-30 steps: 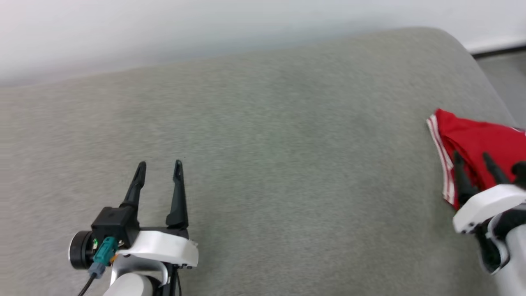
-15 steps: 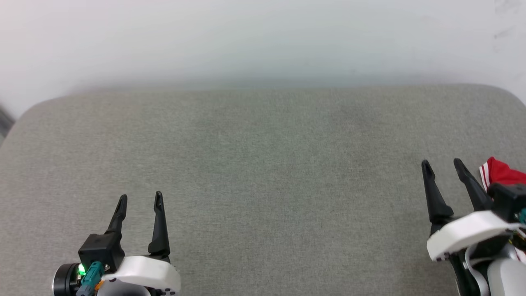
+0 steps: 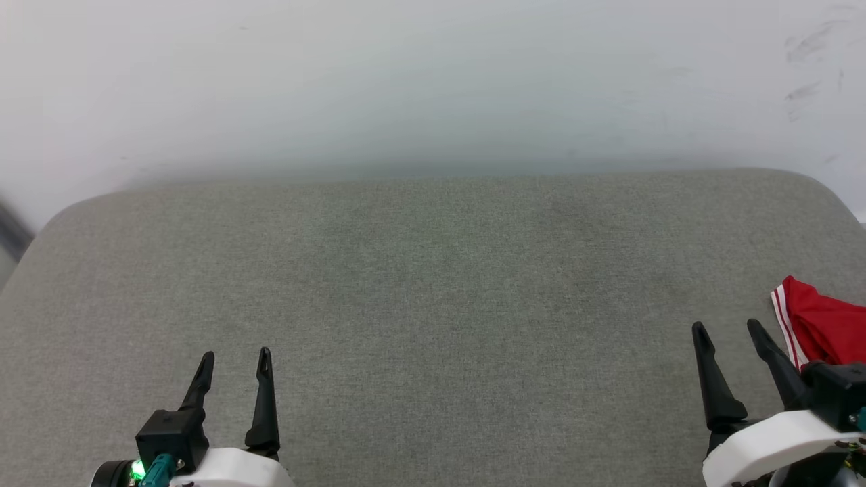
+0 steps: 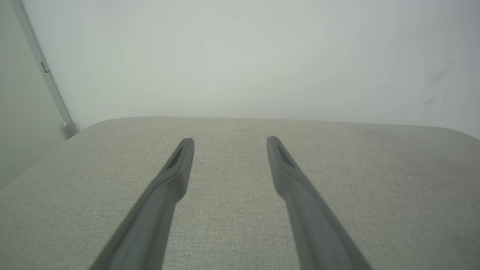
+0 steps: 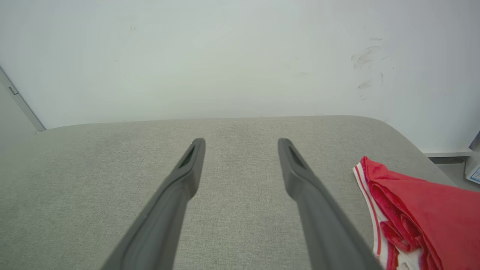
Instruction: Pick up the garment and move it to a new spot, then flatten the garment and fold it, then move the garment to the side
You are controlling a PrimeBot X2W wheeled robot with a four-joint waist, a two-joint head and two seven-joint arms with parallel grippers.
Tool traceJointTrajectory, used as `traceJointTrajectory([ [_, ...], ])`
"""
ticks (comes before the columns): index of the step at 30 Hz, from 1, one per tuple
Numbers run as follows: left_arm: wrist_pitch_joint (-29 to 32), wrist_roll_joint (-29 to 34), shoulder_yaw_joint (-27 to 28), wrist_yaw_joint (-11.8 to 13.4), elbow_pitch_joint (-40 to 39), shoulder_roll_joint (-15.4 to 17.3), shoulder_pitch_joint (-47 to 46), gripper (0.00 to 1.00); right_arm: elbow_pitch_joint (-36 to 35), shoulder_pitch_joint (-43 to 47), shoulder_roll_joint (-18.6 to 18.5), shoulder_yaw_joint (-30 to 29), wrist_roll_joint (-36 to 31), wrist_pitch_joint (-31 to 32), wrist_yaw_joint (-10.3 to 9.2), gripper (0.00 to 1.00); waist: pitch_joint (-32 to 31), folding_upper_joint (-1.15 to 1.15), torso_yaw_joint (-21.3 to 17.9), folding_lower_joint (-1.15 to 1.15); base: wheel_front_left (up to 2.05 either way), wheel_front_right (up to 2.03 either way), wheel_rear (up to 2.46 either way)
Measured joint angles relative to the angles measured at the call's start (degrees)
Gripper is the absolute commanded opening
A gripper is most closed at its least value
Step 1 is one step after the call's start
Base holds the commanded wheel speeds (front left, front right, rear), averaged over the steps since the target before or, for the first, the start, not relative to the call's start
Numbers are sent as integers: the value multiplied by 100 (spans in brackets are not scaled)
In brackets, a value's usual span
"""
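Closest in the head view, at 7 o'clock, is the left gripper (image 3: 235, 354). It has two long dark fingers on a white and black wrist, and a little green light glows on it. The fingers are spread apart with nothing between them. The left wrist view shows the left gripper (image 4: 229, 139) the same way, with bare grey cloth under the gap.

At 5 o'clock in the head view is the right gripper (image 3: 726, 327). Its two dark fingers are spread wide too, and they hold nothing. The right wrist view shows the right gripper (image 5: 242, 140) above plain grey cloth.

Just beside the right gripper, at 4 o'clock in the head view, lies the soft red T-shirt with red and white striped trim (image 3: 822, 328). It is bunched up, and the right edge of that view cuts it off. In the right wrist view the T-shirt (image 5: 420, 210) sits at 4 o'clock, close to the right finger, and I cannot tell if they touch. Its folds are rumpled and its striped edge faces the fingers.

Both grippers and the T-shirt are over a wide grey cloth-covered surface with rounded corners (image 3: 433, 284).

Farthest away, from 10 o'clock to 2 o'clock, stands a plain white wall (image 3: 433, 81). It has some dark scuff marks (image 3: 805, 47) at 2 o'clock.
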Motion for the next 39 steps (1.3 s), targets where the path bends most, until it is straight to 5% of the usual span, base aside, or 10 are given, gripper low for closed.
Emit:
traceJointTrajectory([
  [18, 23, -44, -24, -45, 66, 63, 3, 100, -156, 83, 33, 98, -26, 89, 0, 100, -20, 0, 25, 1, 0, 0, 0],
  [19, 24, -44, -27, -44, 81, 53, 5, 0, -140, 86, 32, 96, -15, 87, 1, 0, -20, 0, 25, 1, 0, 0, 0],
  [39, 442, -1414, 523, -669, 494, -486, 34, 0, 530, -11, 33, 56, 1811, 92, 0, 0, 14, 0, 48, 1, 0, 0, 0],
])
